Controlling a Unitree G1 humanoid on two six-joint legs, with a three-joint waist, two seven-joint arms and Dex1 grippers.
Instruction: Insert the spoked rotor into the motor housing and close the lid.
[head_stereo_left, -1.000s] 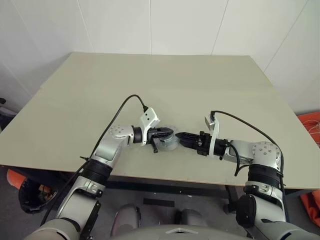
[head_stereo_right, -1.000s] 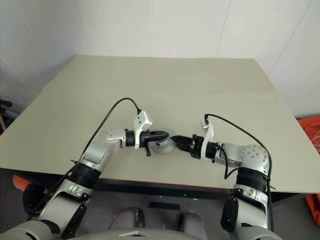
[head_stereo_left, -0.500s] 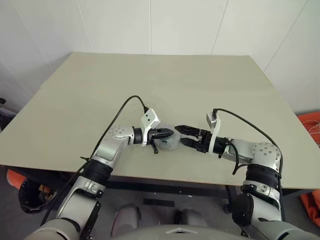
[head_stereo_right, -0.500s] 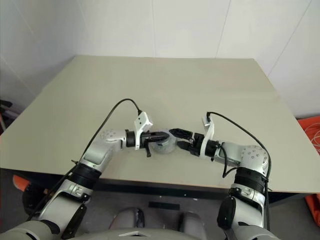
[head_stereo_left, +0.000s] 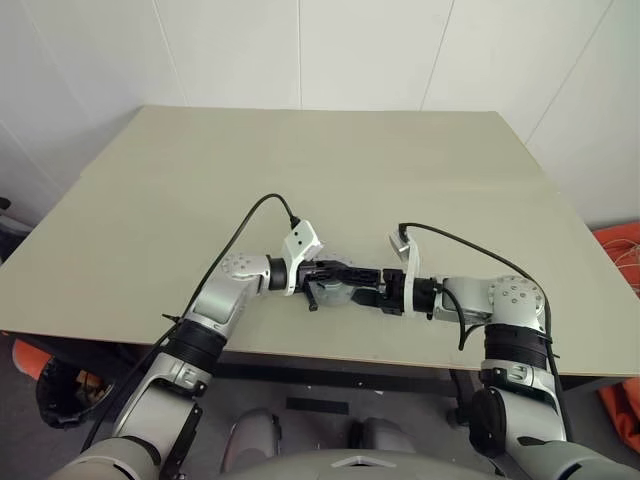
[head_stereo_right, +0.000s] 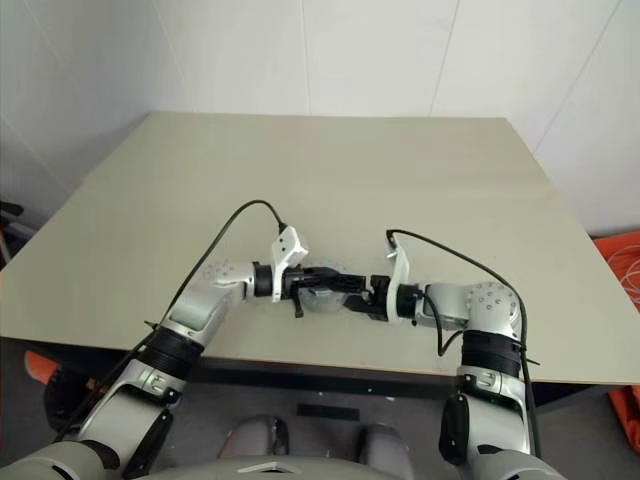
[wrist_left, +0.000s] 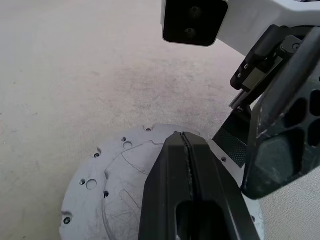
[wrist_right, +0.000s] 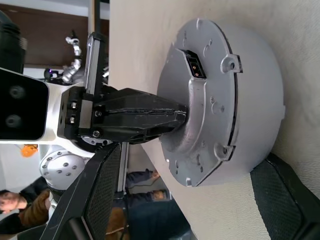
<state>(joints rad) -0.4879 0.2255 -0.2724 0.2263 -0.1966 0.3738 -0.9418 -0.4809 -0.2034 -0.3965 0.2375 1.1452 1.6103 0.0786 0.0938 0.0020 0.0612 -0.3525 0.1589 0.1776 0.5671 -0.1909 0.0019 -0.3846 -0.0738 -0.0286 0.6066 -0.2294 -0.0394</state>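
Soft, even light falls from overhead; the pale table (head_stereo_left: 150, 210) is evenly lit, with no glare patch and only faint, short shadows under the arms. The head views are sharp at the centre, and the straight wall seams bow slightly toward the edges. In the left wrist view the closed black fingers (wrist_left: 200, 200) sit close and a little soft. The right wrist view keeps the grey lid (wrist_right: 235, 100) crisp, with dim sheen on its rim.
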